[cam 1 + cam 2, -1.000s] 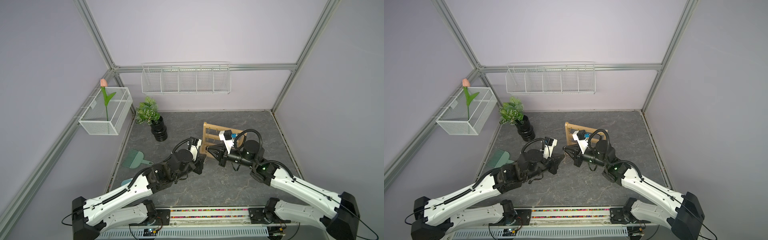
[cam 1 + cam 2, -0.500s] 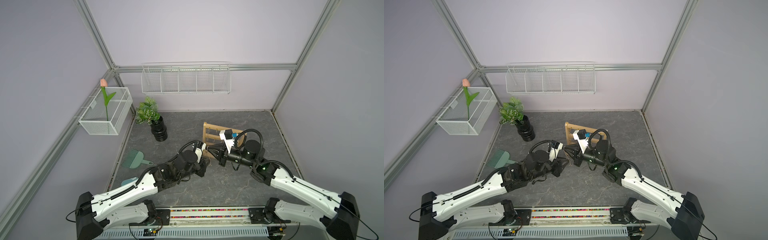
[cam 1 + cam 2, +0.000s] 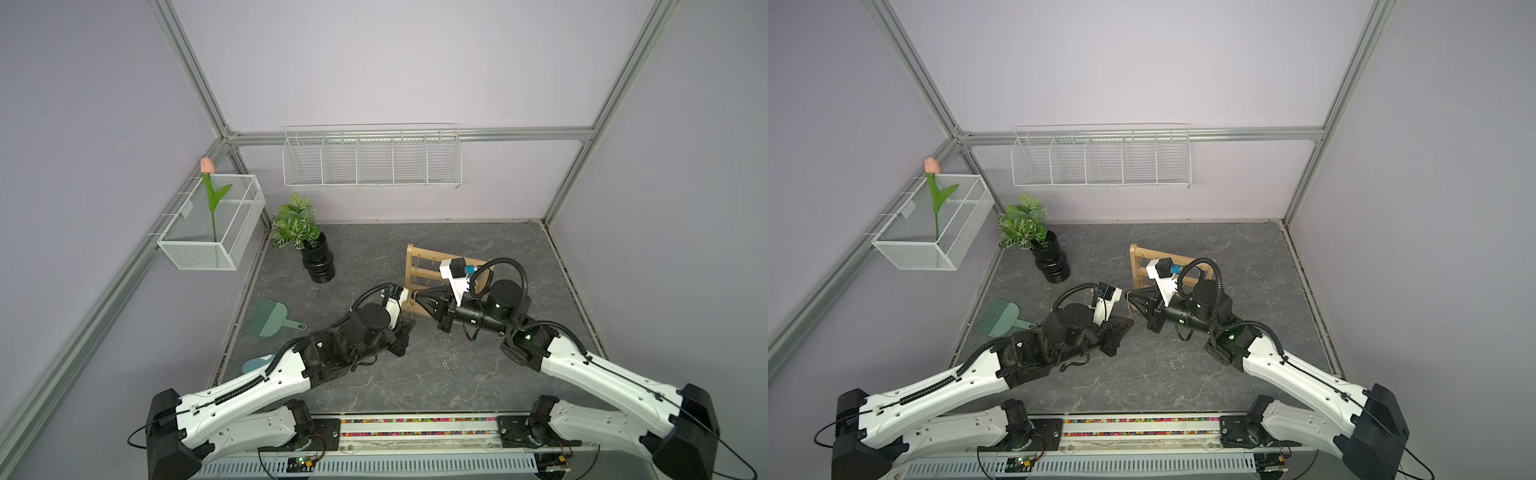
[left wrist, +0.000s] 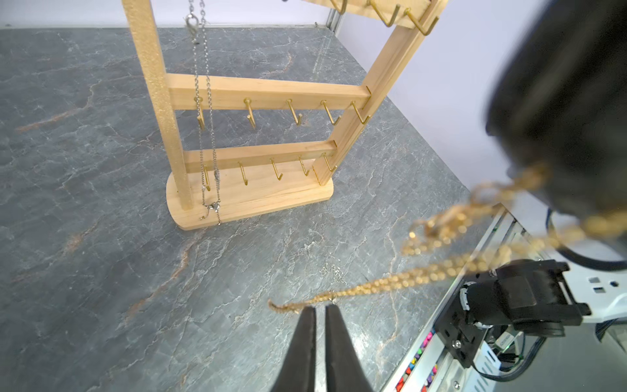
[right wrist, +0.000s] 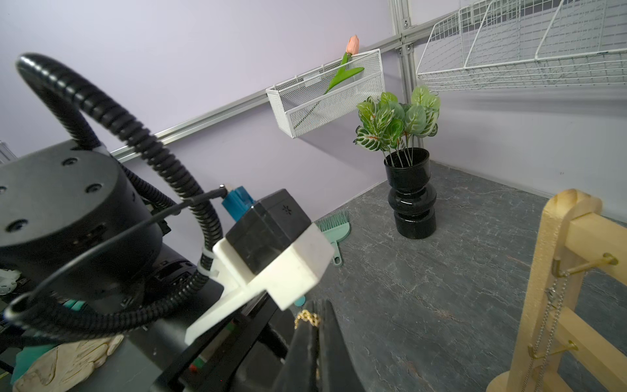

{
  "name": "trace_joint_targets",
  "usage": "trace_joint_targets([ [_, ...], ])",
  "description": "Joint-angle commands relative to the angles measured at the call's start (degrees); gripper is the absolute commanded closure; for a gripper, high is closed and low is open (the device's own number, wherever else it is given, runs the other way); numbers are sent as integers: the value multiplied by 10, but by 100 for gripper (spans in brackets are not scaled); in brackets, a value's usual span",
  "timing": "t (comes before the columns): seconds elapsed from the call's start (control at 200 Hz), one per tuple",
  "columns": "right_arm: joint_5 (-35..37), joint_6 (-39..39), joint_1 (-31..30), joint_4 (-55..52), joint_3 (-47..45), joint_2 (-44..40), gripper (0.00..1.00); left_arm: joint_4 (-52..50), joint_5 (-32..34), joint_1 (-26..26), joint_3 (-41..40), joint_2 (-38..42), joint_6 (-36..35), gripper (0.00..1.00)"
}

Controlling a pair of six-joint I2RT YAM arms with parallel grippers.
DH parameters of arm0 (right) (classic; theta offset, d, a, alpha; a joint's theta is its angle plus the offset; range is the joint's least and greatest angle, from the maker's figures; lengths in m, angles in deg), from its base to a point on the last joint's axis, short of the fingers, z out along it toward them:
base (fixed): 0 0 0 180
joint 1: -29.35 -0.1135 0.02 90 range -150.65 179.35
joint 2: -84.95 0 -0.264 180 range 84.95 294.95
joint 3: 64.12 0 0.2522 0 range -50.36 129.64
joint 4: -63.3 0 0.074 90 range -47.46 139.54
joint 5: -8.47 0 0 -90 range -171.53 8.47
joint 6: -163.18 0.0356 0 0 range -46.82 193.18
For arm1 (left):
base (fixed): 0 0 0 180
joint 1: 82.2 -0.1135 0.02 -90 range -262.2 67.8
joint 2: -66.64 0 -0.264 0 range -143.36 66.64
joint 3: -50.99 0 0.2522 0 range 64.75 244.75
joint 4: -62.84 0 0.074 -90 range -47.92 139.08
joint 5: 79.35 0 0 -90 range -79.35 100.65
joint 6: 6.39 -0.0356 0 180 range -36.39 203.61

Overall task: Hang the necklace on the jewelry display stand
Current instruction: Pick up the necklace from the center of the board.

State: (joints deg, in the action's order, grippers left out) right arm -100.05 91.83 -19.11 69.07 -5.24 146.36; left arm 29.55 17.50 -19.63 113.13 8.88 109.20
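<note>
Right pincer: the right gripper (image 5: 319, 307) is clamped on the gold chain necklace (image 5: 307, 318), which is bunched at its tips.
Left pincer: the left gripper (image 4: 319, 307) shows a thin slit between its black fingers. The necklace crosses right at their tips, and whether it is pinched cannot be told.
Stand: the light wooden jewelry display stand (image 4: 268, 91) is upright on the grey marbled tabletop (image 4: 101, 237), near both grippers. A thin silver chain (image 4: 205, 101) hangs beside one upright.
Hard to see: in the left wrist view the right gripper is a black blur and the stand's top is cut off.
Views: only the wrist views show the necklace. In both top views it is too fine to make out.
</note>
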Motion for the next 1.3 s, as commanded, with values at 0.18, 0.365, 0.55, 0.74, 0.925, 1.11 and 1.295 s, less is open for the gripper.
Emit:
trace_joint_targets([
  [0.18, -17, 13, 4, 30, 9, -7, 93, -9, 20, -2, -5, 11, -22, 88],
  [0.365, -23, 18, 3, 37, 9, -7, 93, -6, 27, -2, -2, 4, -27, 94],
  [0.55, -33, 21, 4, 41, 9, -3, 93, -5, 43, -2, -2, 7, -21, 99],
  [0.74, -37, 19, 4, 31, 8, 2, 93, -3, 36, -2, 7, 28, -22, 91],
  [0.925, -50, 13, 4, 15, 10, 15, 93, -12, 19, -2, 35, 54, -32, 83],
  [1.11, -74, 8, 4, 11, 8, 15, 93, -16, 4, -3, 48, 63, -49, 72],
  [1.295, -95, 1, 4, 2, 7, 8, 93, -11, -6, -6, 54, 63, -54, 77],
])
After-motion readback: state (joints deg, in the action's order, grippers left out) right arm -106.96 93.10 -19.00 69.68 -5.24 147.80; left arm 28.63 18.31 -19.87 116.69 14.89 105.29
